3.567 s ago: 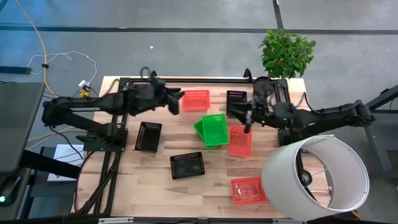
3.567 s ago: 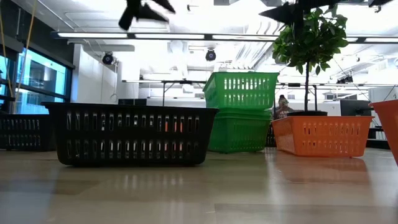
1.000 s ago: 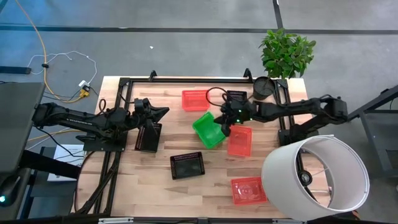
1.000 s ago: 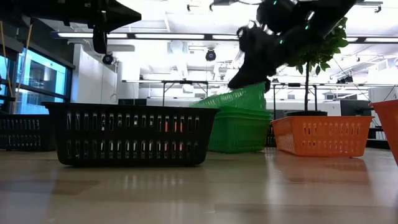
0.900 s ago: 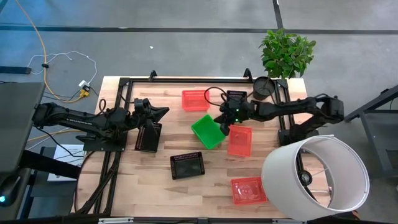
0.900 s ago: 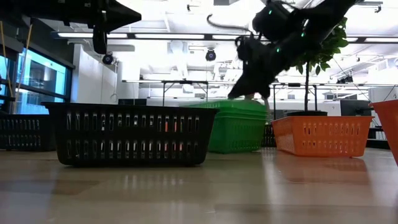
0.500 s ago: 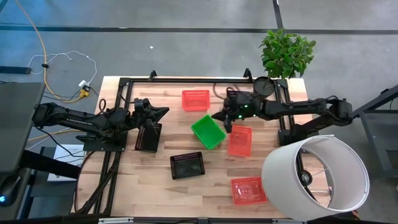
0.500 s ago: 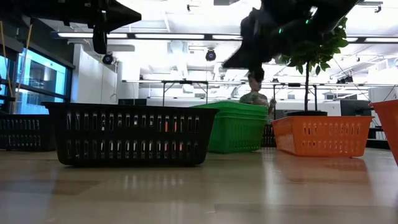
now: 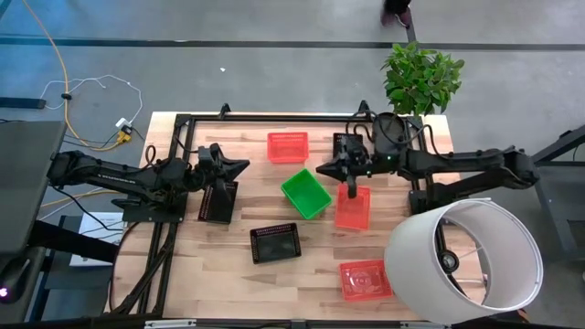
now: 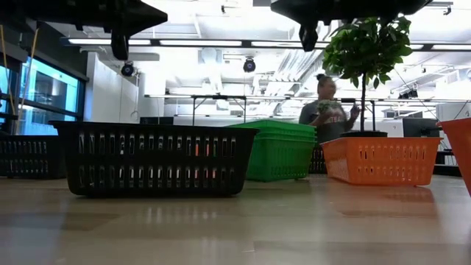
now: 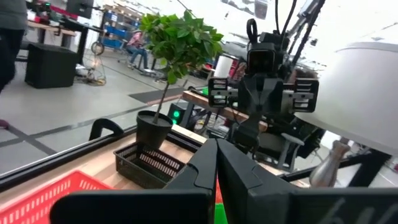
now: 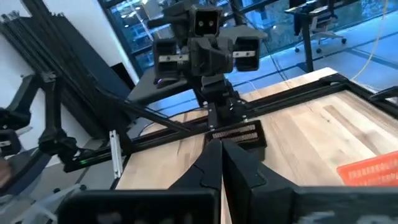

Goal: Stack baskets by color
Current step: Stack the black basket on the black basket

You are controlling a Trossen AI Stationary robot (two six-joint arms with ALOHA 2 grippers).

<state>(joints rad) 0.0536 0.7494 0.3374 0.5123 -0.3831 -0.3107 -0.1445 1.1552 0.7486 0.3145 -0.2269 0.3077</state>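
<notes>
On the wooden bench (image 9: 210,265), the bright green slotted plastic baskets (image 9: 305,193) are now seen nested flat as one stack near the middle; a second ago the upper green basket was tilted and held by the right arm, and 3.6 s ago the two were only loosely overlapped. The right end effector (image 9: 322,169) has since been raised, and is seen near the green stack, fingers pressed together and holding nothing. The left end effector (image 9: 242,164) is unchanged from a second ago: it is held above the black slotted basket (image 9: 218,200) at the left side, fingers closed and empty.

A red slotted basket (image 9: 287,146) is seen at the far edge, another red basket (image 9: 353,206) just right of the green stack, and a third red basket (image 9: 366,280) near the front right beside the large white cylindrical lampshade (image 9: 462,263). A second black basket (image 9: 275,243) lies toward the front centre. In the low view a person (image 10: 328,112) is now seen standing behind the green stack, farther right than half a second ago.
</notes>
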